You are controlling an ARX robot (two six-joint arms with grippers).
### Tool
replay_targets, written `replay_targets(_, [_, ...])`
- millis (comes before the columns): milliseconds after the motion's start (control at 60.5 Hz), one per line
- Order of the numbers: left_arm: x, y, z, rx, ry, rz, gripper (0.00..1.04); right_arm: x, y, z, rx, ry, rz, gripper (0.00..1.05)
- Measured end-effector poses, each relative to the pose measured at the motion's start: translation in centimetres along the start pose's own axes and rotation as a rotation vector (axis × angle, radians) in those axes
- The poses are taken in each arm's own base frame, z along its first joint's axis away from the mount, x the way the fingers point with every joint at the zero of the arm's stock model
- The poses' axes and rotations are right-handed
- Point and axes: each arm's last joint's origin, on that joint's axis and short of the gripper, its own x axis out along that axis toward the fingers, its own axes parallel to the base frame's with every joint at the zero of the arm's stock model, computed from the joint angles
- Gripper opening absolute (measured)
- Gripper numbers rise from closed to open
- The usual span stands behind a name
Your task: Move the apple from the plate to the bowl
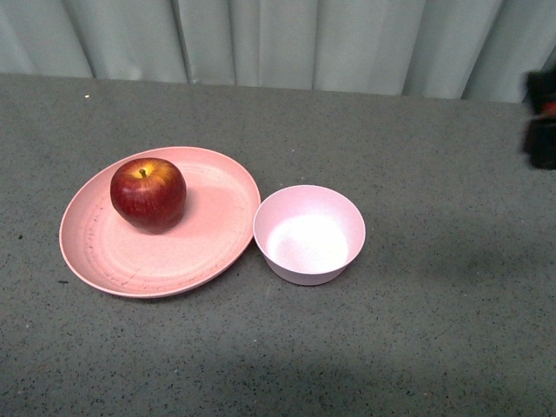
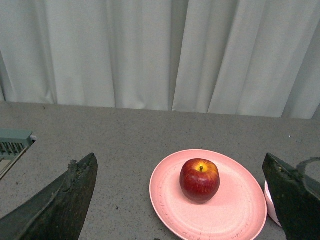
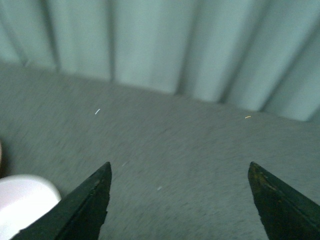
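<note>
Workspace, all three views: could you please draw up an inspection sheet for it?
Surface: grey speckled table, a few pale specks.
Job's things: apple upright on plate; bowl empty, close beside the plate.
Clutter: grey-green ribbed object at the table's edge, unidentified.
Grippers: left claw open, empty, facing the apple; right claw open, empty, over bare table near the bowl.
Cables: nothing seen.
Surroundings: pale curtain behind the table.
</note>
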Motion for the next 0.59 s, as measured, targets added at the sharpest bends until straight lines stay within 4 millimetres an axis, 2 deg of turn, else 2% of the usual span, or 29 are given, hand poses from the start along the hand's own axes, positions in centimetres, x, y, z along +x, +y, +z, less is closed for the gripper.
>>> replay_targets(99, [0.0,0.0,0.0,0.000,0.001,0.003,0.98,-2.2,-1.6,0.6,0.073,-0.134,-0.063,0.57])
replay_targets(149, [0.0,0.0,0.0,0.000,0.001,0.000,0.98,-3.0,-1.9,0.7,0.084,-0.150,-0.057,0.48])
replay_targets(231, [0.0,0.0,0.0,0.000,0.001,0.000,0.98,-4.6,-2.7,0.0,0.090,-0.132,-0.052,0.27])
replay_targets(363, [0.0,0.0,0.0,0.000,0.001,0.001,0.98,-6.2,-3.4,-0.3,0.092,-0.135,-0.050,0.02])
replay_targets(595, [0.0,0.0,0.0,0.000,0.002,0.000,0.98,-8.2,-4.1,-0.6,0.097,-0.135,-0.055,0.01])
